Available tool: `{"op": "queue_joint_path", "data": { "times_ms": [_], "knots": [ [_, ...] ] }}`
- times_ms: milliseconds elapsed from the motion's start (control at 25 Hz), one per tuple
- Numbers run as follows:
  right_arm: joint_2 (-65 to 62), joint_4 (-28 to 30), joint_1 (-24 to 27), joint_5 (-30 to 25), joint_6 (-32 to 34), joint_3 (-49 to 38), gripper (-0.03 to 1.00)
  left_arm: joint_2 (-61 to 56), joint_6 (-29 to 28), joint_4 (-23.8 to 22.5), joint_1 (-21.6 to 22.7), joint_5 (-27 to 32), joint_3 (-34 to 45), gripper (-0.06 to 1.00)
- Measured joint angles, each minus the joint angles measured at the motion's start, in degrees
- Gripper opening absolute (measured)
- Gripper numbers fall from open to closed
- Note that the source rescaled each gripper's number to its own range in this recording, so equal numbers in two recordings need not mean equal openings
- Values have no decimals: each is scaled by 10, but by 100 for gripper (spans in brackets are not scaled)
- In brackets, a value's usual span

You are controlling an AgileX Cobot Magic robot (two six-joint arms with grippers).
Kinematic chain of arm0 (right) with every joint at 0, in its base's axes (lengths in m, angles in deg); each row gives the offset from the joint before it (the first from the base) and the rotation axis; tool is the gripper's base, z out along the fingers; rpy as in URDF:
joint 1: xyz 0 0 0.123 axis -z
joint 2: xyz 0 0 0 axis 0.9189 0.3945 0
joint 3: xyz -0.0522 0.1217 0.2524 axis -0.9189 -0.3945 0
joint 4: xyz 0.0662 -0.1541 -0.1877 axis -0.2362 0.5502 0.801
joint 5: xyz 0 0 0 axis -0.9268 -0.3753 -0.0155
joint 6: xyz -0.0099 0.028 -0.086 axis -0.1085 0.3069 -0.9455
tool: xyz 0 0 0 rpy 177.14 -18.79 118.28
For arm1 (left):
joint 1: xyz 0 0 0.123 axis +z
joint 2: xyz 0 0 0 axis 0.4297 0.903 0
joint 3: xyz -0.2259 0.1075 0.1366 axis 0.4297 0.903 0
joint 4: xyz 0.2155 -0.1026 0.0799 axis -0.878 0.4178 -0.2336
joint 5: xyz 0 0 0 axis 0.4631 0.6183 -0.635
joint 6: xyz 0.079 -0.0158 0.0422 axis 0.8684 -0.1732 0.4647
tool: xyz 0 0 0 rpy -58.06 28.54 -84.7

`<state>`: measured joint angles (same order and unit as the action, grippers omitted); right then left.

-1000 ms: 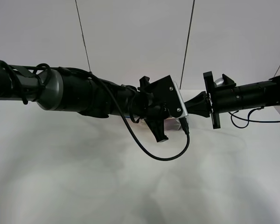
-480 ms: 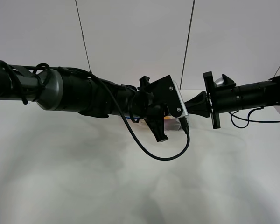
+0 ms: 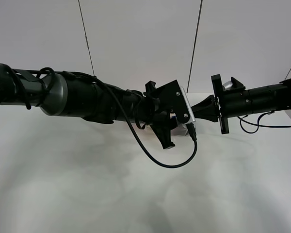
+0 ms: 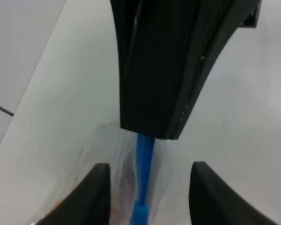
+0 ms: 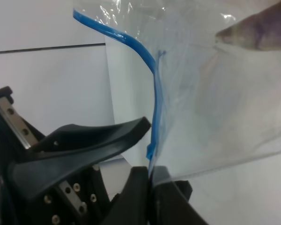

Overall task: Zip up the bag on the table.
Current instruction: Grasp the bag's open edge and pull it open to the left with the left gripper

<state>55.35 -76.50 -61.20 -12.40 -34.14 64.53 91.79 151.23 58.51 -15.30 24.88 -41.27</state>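
Our right gripper (image 5: 151, 171) is clamped tight on the edge of the bag (image 5: 215, 108), right at its blue zipper strip (image 5: 154, 89). Our left gripper (image 4: 150, 168) has its jaws apart, with the strip running between them untouched. Both grippers meet tip to tip above the white table (image 3: 87, 194), and in the high view they mostly hide the bag.

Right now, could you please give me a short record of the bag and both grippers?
bag: clear plastic, purple item inside
zipper strip: blue, along the bag's edge
left gripper: open, fingers either side of the strip
right gripper: shut on the bag at the strip
table: white
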Motion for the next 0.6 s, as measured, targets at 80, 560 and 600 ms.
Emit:
{"op": "queue_joint_path", "data": {
  "times_ms": [80,560,600],
  "knots": [
    [0,0,0,0,0,0,0,0,0,0,0,-1,0,39],
    [0,0,0,-1,0,0,0,1,0,0,0,-9,0,6],
    [0,0,0,-1,0,0,0,1,0,0,0,-11,0,3]
  ]
}}
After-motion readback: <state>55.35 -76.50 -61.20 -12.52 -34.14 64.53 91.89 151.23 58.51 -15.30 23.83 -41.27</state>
